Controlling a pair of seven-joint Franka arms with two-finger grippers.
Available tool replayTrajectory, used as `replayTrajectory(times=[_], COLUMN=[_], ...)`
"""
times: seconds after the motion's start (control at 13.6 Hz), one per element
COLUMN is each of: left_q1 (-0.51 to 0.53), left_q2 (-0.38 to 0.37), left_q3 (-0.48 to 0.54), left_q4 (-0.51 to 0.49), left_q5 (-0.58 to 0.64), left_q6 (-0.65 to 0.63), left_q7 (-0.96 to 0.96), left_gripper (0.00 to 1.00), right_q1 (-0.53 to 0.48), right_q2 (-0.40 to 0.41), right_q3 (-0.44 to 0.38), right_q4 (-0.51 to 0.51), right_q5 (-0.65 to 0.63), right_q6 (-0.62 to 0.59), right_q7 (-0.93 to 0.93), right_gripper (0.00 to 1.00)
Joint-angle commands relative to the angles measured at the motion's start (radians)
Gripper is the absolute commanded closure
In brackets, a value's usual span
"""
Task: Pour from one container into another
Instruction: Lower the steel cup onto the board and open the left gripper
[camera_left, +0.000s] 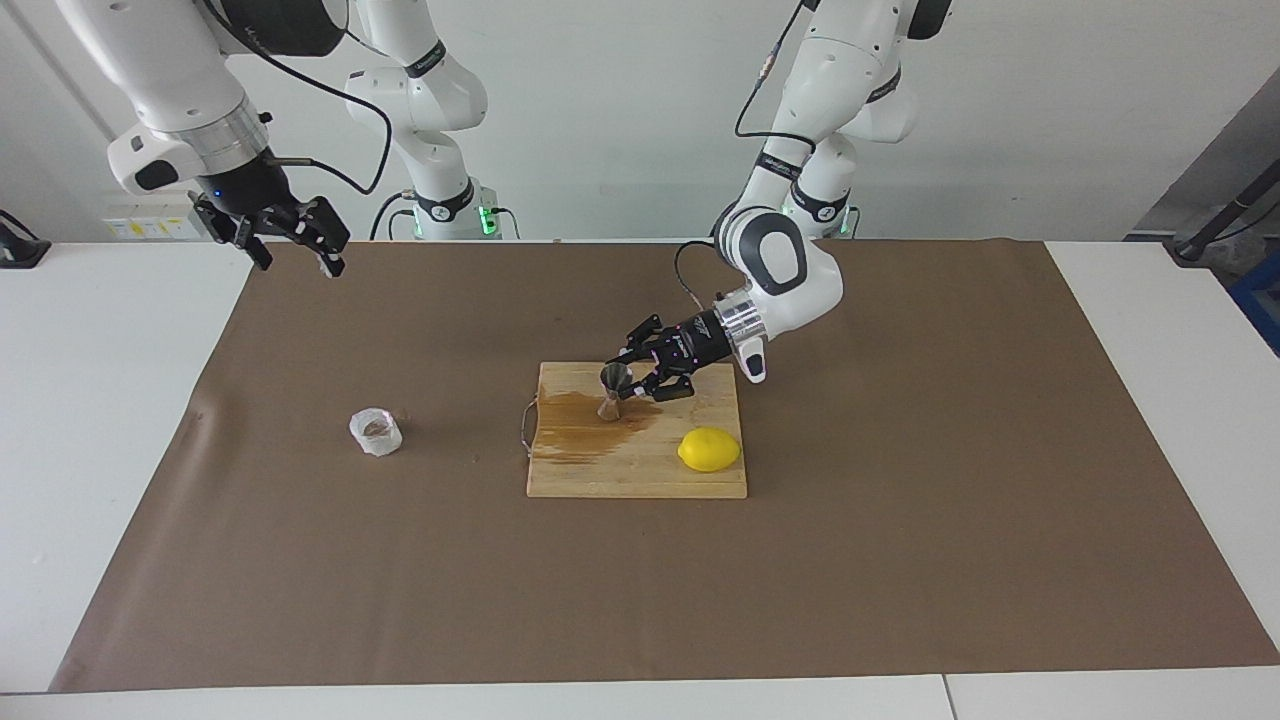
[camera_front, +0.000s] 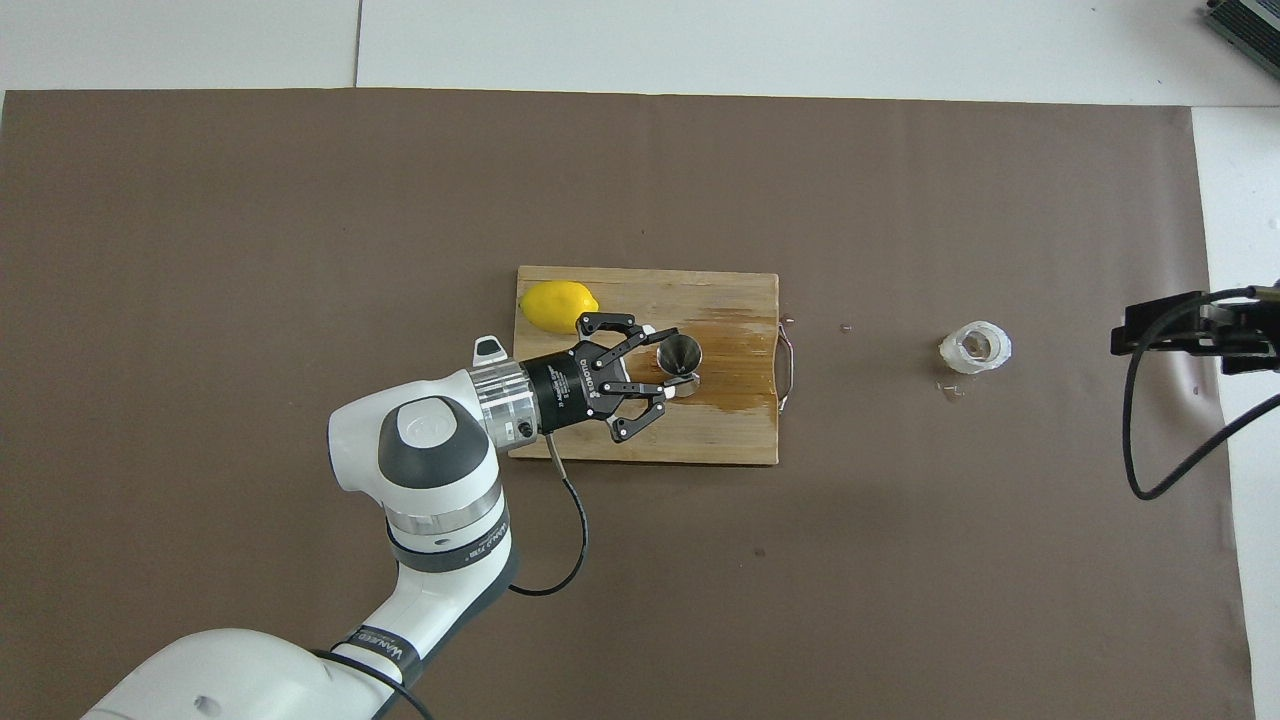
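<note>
Left gripper grips the steel jigger upright on the wooden board.

In the overhead view the jigger stands on the brown wet patch, with the lemon at its ten o'clock and the white cup out at three o'clock on the brown mat. The right gripper waits, raised with fingers spread wide, over the mat's edge at the right arm's end.
</note>
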Motion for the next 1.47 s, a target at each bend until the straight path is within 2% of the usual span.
replayTrajectory(times=[0.0, 0.15, 0.37, 0.44, 0.51, 0.74, 1.1, 1.4], left_q1=[-0.032, -0.034, -0.041, -0.043, -0.041, -0.061, -0.058, 0.02], left_q2=[0.01, 0.01, 0.01, 0.01, 0.01, -0.003, -0.095, -0.15], left_q3=[0.016, 0.016, 0.015, 0.015, 0.015, 0.013, 0.012, 0.015], left_q4=[0.011, 0.011, 0.011, 0.011, 0.011, 0.013, 0.001, 0.013], left_q5=[-0.031, -0.028, -0.024, -0.024, -0.022, -0.015, 0.013, 0.243], left_q6=[0.033, 0.039, 0.039, 0.04, 0.04, 0.04, 0.036, -0.038], left_q7=[0.025, 0.025, 0.028, 0.029, 0.029, 0.026, -0.063, -0.216], left_gripper=[0.73, 0.5, 0.34, 0.11, 0.0, 0.0, 0.0, 0.0], right_q1=[-0.018, -0.019, -0.013, -0.014, -0.014, -0.019, -0.019, -0.013], right_q2=[-0.02, -0.018, -0.017, -0.017, -0.015, -0.011, 0.025, 0.07], right_q3=[0.015, 0.015, 0.013, 0.007, 0.002, 0.001, -0.001, -0.001], right_q4=[-0.013, -0.013, -0.013, -0.013, -0.013, -0.015, -0.035, -0.038], right_q5=[0.023, 0.021, 0.021, 0.021, 0.021, 0.014, -0.008, -0.069], right_q6=[0.009, 0.022, 0.045, 0.045, 0.048, 0.091, 0.149, 0.152], right_q7=[-0.023, -0.023, -0.061, -0.104, -0.158, -0.164, -0.15, -0.07], right_gripper=[0.0, 0.0, 0.0, 0.0, 0.0, 0.0, 0.0, 0.0])
